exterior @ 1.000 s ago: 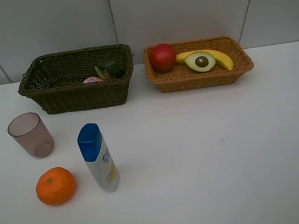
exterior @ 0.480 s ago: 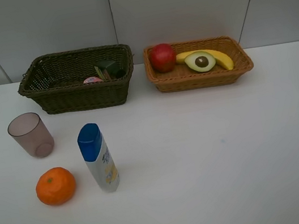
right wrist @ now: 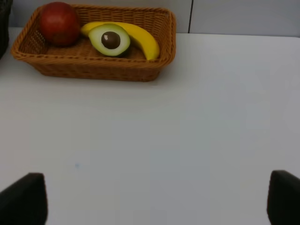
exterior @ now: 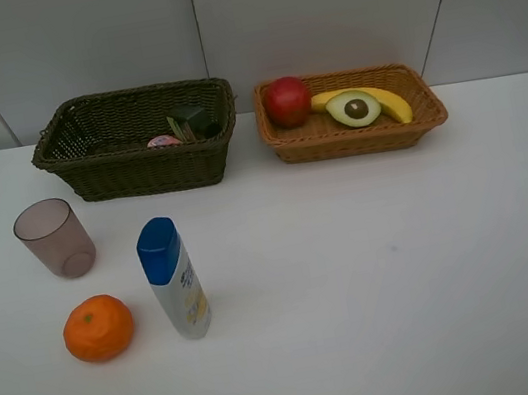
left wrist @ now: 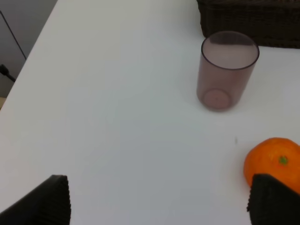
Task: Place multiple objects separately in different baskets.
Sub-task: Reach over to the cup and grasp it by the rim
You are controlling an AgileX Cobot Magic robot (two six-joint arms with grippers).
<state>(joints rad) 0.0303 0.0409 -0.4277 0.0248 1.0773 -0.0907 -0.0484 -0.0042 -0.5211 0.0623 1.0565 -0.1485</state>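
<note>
On the white table stand a translucent pinkish cup (exterior: 54,239), a white blue-capped bottle (exterior: 174,278) and an orange (exterior: 98,328). The dark olive basket (exterior: 62,140) holds dark green vegetables (exterior: 192,120) and a small pink item (exterior: 163,140). In the orange-tan basket (exterior: 356,138) lie a red apple (exterior: 287,101), an avocado half (exterior: 355,108) and a banana (exterior: 393,105). Neither gripper shows in the high view. My left gripper (left wrist: 159,206) is open, short of the cup (left wrist: 227,70), with the orange (left wrist: 273,161) by one fingertip. My right gripper (right wrist: 152,201) is open, well short of the tan basket (right wrist: 93,70).
The table's left edge (left wrist: 28,61) runs close to the left gripper. A grey panelled wall (exterior: 313,7) rises behind both baskets. Bare white tabletop (exterior: 409,275) spreads over the front right.
</note>
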